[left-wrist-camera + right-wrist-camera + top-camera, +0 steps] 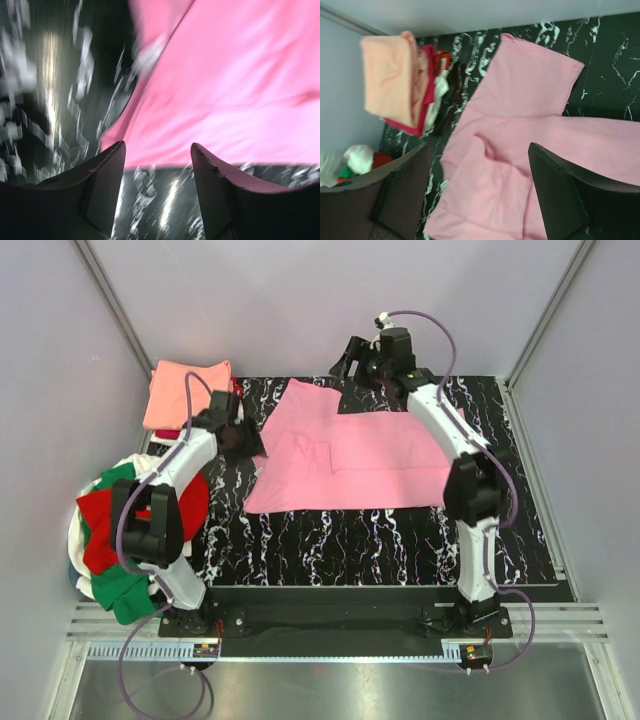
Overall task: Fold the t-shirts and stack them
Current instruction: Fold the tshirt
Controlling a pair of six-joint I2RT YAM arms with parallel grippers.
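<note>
**Pink t-shirt half folded on black marbled mat**

Top view: the pink t-shirt [350,455] lies mid-frame on the mat [380,540], partly folded. The left gripper [238,435] hovers at its left edge and the right gripper [350,358] at its upper edge. A salmon-topped folded stack [185,390] sits upper left. An unfolded red, green and white heap [110,530] lies far left.

Left wrist view, blurred: jaws apart and empty at the shirt's edge.

Right wrist view: jaws wide and empty above the shirt. The next fold probably needs a fresh grip on an edge, and nothing appears to block it.

Pink t-shirt [350,455]: soft matt cloth, lightly creased. Table mat [330,540]: glossy black, white marbling.
</note>
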